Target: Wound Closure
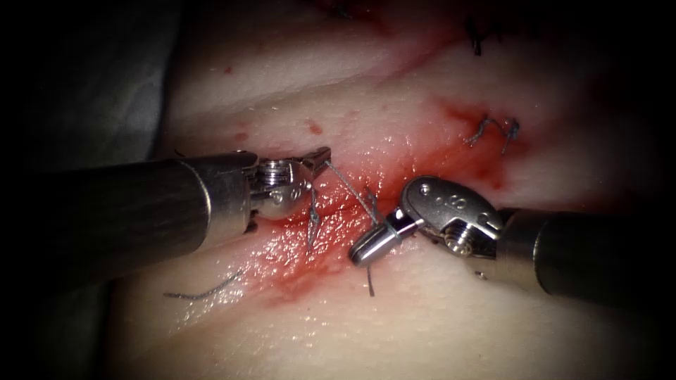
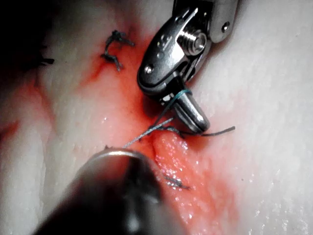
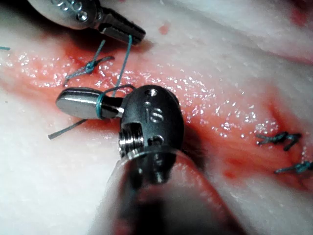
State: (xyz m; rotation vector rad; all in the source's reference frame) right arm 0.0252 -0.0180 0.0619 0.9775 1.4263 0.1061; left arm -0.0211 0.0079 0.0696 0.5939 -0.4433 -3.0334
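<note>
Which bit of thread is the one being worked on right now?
Find the red cut in the tissue. The thread runs taut from the left pincer to the right pincer, looping round it. Other threads lie loose or knotted.

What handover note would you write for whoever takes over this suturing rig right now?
Left hand: shut on the thread, left of the cut.
Right hand: shut, thread looped round it; whether it grips the short tail is unclear.
Thread runs straight between the hands over the cut in the tissue.
Needle's whereabouts: cannot tell.
Done: a tied stitch farther right.
Left: this knot looks unfinished.
</note>
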